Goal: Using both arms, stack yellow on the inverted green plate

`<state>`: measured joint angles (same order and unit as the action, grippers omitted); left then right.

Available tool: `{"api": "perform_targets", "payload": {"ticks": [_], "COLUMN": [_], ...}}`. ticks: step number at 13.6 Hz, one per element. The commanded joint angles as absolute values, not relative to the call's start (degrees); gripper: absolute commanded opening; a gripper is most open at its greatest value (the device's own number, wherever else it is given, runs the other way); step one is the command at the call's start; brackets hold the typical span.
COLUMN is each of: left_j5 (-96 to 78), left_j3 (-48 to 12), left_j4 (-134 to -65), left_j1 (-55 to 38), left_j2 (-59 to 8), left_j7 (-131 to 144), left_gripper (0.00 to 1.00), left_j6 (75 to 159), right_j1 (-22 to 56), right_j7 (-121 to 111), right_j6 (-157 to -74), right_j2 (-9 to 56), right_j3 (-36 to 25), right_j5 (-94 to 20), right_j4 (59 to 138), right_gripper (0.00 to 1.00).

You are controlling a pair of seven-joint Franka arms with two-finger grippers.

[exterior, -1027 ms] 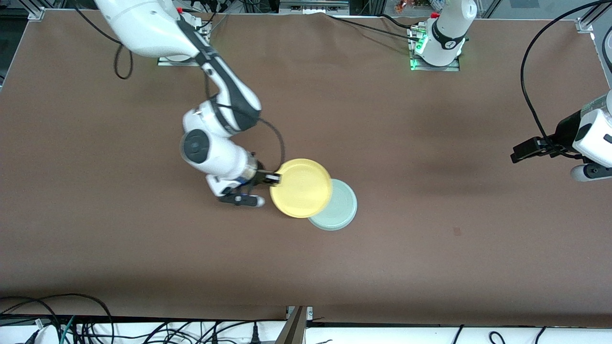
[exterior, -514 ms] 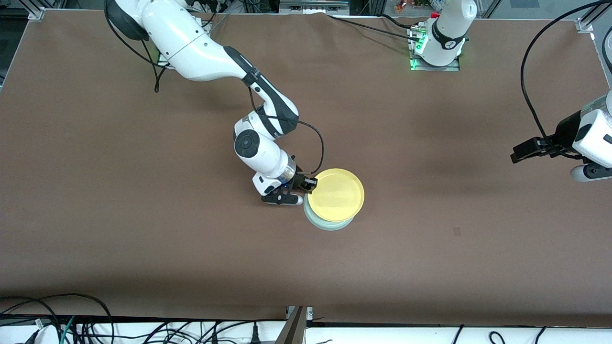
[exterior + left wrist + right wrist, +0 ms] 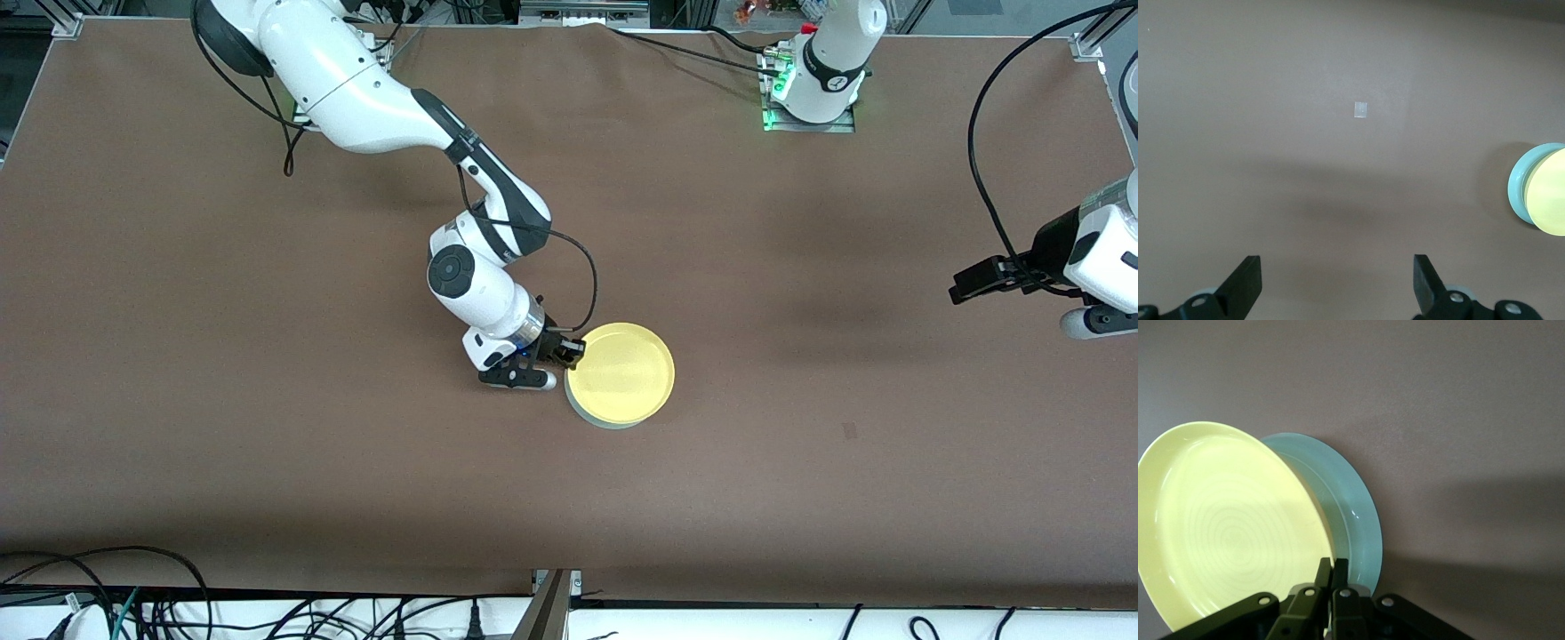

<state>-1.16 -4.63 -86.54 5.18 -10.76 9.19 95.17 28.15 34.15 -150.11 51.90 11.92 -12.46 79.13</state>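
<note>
Pinching yellow (image 3: pixel 621 373) rim over green plate (image 3: pixel 1355 507) — right gripper (image 3: pixel 569 352) jaws; left gripper (image 3: pixel 1338 283) jaws wide, empty.

The front camera hangs high across the surface (image 3: pixel 267 462), facing the two robot bases and looking steeply down, far enough off to take in the whole brown top. The left wrist camera looks straight down from well above the surface, its own gripper (image 3: pixel 1338 293) at the frame's edge, and it catches the yellow plate (image 3: pixel 1548 193) small and far off. The right wrist camera sits very close to that same yellow plate, viewing it at a slant past its gripper (image 3: pixel 1332 573). All three views share the yellow plate on the green plate (image 3: pixel 1351 507).
</note>
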Motion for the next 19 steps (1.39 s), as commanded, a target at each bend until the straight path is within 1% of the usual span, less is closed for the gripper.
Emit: {"api": "perform_targets", "payload": {"ticks": [1, 2, 3, 5, 6, 10, 11, 14, 16, 17, 19], "left_j5": [-2.99, -3.08, -3.08, -2.99, -2.99, -2.99, -3.08, -3.08, -3.08, -2.99, -3.08], "left_j3": [-4.83, -4.92, -4.92, -4.92, -4.92, -4.92, -4.92, -4.92, -4.92, -4.83, -4.83], "left_j4": [-84.73, -84.73, -84.73, -84.73, -84.73, -84.73, -84.73, -84.73, -84.73, -84.73, -84.73], "left_j1": [5.89, 5.89, 5.89, 5.89, 5.89, 5.89, 5.89, 5.89, 5.89, 5.89, 5.89], "left_j2": [-11.51, -11.51, -11.51, -11.51, -11.51, -11.51, -11.51, -11.51, -11.51, -11.51, -11.6], "left_j7": [7.47, 7.47, 7.47, 7.47, 7.47, 7.47, 7.47, 7.47, 7.47, 7.47, 7.47], "left_gripper": [1.0, 1.0, 1.0, 1.0, 1.0, 1.0, 1.0, 1.0, 1.0, 1.0, 1.0], "left_j6": [94.13, 94.13, 94.13, 94.13, 94.13, 94.13, 94.13, 94.13, 94.13, 94.13, 94.13], "right_j1": [27.86, 27.77, 27.86, 28.04, 27.95, 27.95, 27.95, 28.04, 27.6, 26.99, 21.91], "right_j7": [34.19, 34.1, 34.19, 34.19, 34.19, 32.44, 32.08, 30.07, 26.22, 22.8, 16.81], "right_j6": [-149.41, -149.33, -149.5, -148.46, -145.05, -125.38, -122.11, -108.86, -101.98, -99.87, -95.47], "right_j2": [51.86, 51.59, 51.5, 49.76, 48.09, 38.26, 36.06, 29.2, 24.72, 23.13, 18.48], "right_j3": [11.95, 11.95, 11.95, 11.08, 10.03, 3.18, 2.12, -6.03, -11.75, -13.17, -12.4], "right_j5": [-12.57, -12.66, -12.22, -12.22, -12.13, -11.51, -11.51, -10.9, -8.27, -8.17, -7.82], "right_j4": [78.57, 78.57, 78.57, 79.01, 79.1, 78.75, 78.84, 78.93, 78.92, 79.01, 80.58], "right_gripper": [0.0, 0.13, 0.99, 1.0, 1.0, 1.0, 1.0, 1.0, 1.0, 1.0, 1.0]}}
